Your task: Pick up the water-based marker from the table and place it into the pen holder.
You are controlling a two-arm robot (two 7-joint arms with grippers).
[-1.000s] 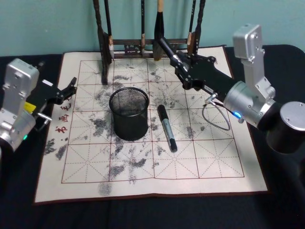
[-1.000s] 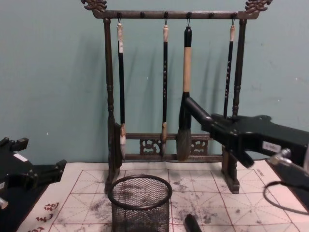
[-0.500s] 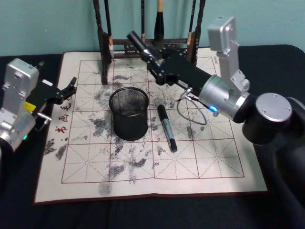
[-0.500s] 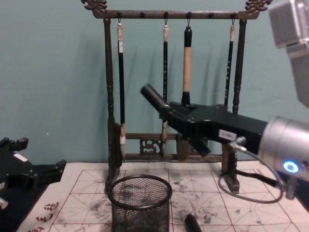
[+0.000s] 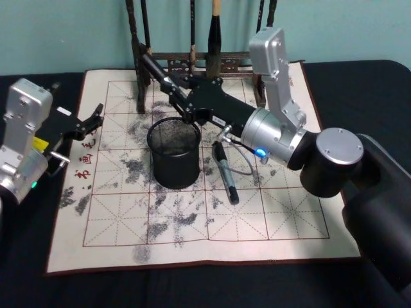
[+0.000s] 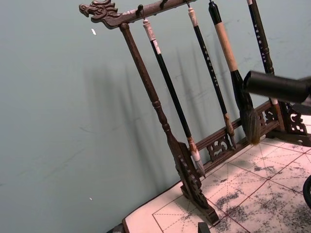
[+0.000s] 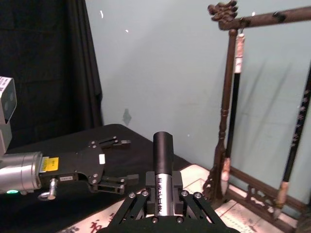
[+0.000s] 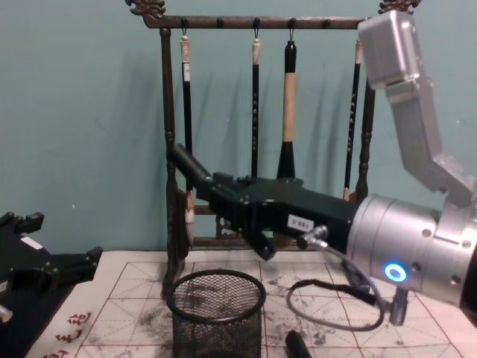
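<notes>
My right gripper (image 5: pixel 187 106) is shut on a water-based marker (image 5: pixel 156 70) with a black cap and a silver barrel (image 7: pixel 163 194). It holds the marker tilted, cap end up and toward the left, just above the back rim of the pen holder (image 5: pixel 173 154). The chest view has the marker (image 8: pixel 189 164) and right gripper (image 8: pixel 227 195) hanging over the black mesh pen holder (image 8: pixel 216 317). A second marker (image 5: pixel 225 172) lies flat on the mat right of the holder. My left gripper (image 5: pixel 95 117) rests open at the mat's left edge.
A tall dark wooden brush rack (image 5: pixel 192 64) with several hanging brushes (image 8: pixel 288 97) stands at the back of the ink-stained calligraphy mat (image 5: pixel 192 231), close behind the right arm. The mat lies on a black tablecloth (image 5: pixel 359 83).
The right arm has swung left with the marker, from in front of the rack's right side to above the pen holder. The left arm has not moved.
</notes>
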